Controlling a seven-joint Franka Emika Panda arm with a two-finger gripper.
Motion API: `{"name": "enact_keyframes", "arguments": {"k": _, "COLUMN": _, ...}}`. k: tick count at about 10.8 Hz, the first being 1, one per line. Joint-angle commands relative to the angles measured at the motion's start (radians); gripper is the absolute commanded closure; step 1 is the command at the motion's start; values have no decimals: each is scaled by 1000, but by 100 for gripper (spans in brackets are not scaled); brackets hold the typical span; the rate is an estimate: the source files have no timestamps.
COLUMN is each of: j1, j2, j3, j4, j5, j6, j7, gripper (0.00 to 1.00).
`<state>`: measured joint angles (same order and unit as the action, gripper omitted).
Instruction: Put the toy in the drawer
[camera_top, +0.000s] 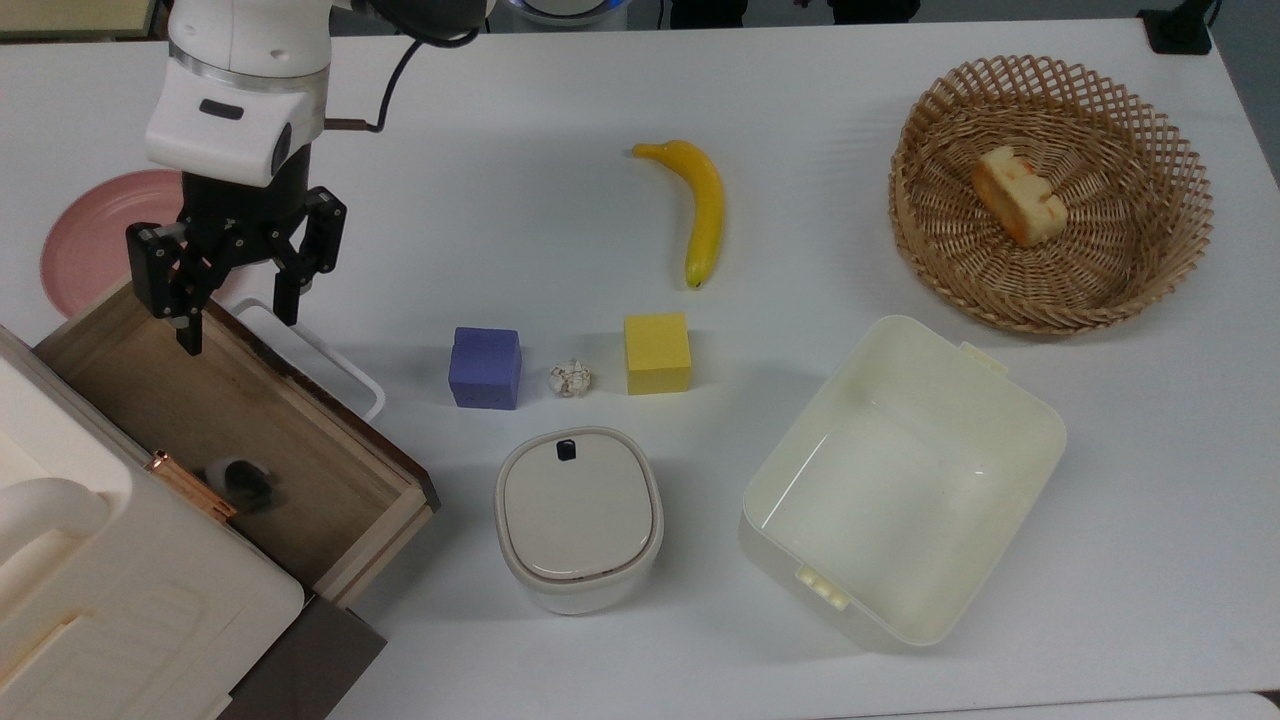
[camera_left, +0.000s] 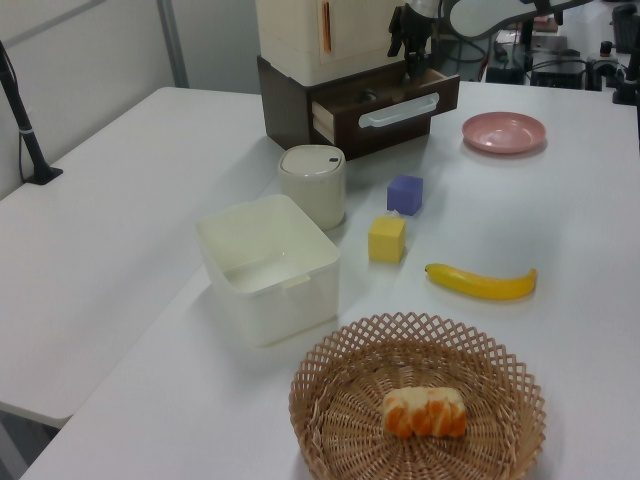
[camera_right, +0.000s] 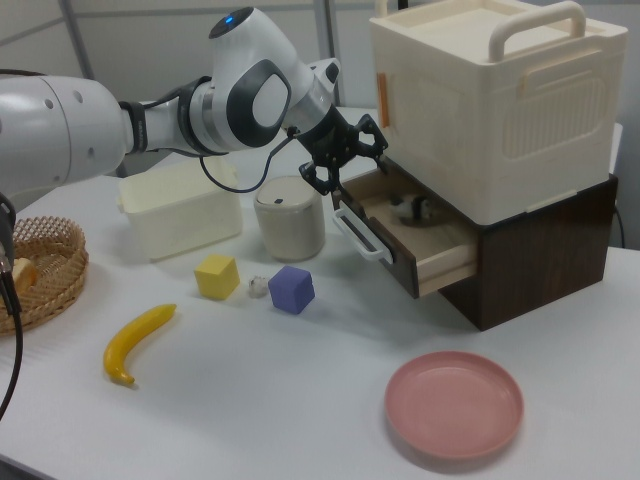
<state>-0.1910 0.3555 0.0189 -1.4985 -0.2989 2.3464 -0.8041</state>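
The toy (camera_top: 240, 479), a tiny black-and-white panda, lies on the wooden floor of the open drawer (camera_top: 150, 370), close to the cabinet's edge. It also lies inside the drawer (camera_right: 445, 262) in the right view, as a small toy (camera_right: 412, 208). My gripper (camera_top: 237, 323) hangs above the drawer's dark front panel and white loop handle (camera_top: 330, 365), open, with nothing between its fingers. In the right view the gripper (camera_right: 343, 163) hovers over the drawer's front end. In the left view the gripper (camera_left: 412, 52) is above the drawer (camera_left: 385, 100).
A cream box (camera_top: 110, 600) sits on the cabinet over the drawer. A pink plate (camera_top: 90, 235) lies behind the gripper. A purple cube (camera_top: 485, 367), wrinkled ball (camera_top: 570, 378), yellow cube (camera_top: 657, 353), lidded pot (camera_top: 578, 515), cream tub (camera_top: 905, 480), banana (camera_top: 700, 205) and basket (camera_top: 1050, 190) occupy the table.
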Motion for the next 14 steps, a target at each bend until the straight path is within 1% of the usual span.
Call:
{"name": "enact_keyframes", "arguments": {"k": 1, "j1": 5, "j2": 7, "j3": 6, "j4": 15, "j5": 6, "j6": 2, "j7": 52, "gripper": 24}}
{"name": "enact_keyframes", "arguments": {"k": 3, "j1": 18, "j2": -9, "j3": 19, "j4": 7, "j5": 7, "j6": -15, "j7": 228, "gripper": 23}}
{"name": "enact_keyframes", "arguments": {"k": 4, "j1": 18, "j2": -18, "j3": 47, "j4": -2, "j5": 9, "j6": -59, "j7": 337, "gripper": 10}}
{"name": "enact_keyframes", "arguments": {"k": 5, "j1": 16, "j2": -33, "j3": 74, "j4": -3, "j5": 8, "j6": -105, "j7": 433, "gripper": 3}}
{"name": "enact_keyframes", "arguments": {"k": 6, "j1": 18, "j2": -49, "j3": 87, "j4": -9, "j5": 9, "j6": -146, "j7": 472, "gripper": 3}}
{"name": "enact_keyframes", "arguments": {"k": 7, "j1": 21, "j2": -74, "j3": 98, "j4": -28, "j5": 32, "j6": -201, "j7": 502, "gripper": 0}}
{"name": "enact_keyframes", "arguments": {"k": 10, "j1": 50, "j2": -160, "j3": 96, "j4": -49, "j5": 151, "j6": -408, "j7": 581, "gripper": 0}}
{"name": "enact_keyframes", "arguments": {"k": 12, "j1": 50, "j2": -229, "j3": 88, "j4": -66, "j5": 269, "j6": -533, "j7": 682, "gripper": 0}}
{"name": "enact_keyframes", "arguments": {"k": 13, "j1": 50, "j2": -259, "j3": 87, "j4": -69, "j5": 305, "j6": -592, "j7": 762, "gripper": 0}}
{"name": "enact_keyframes", "arguments": {"k": 14, "j1": 54, "j2": -276, "j3": 87, "j4": -69, "j5": 305, "j6": -652, "j7": 839, "gripper": 0}}
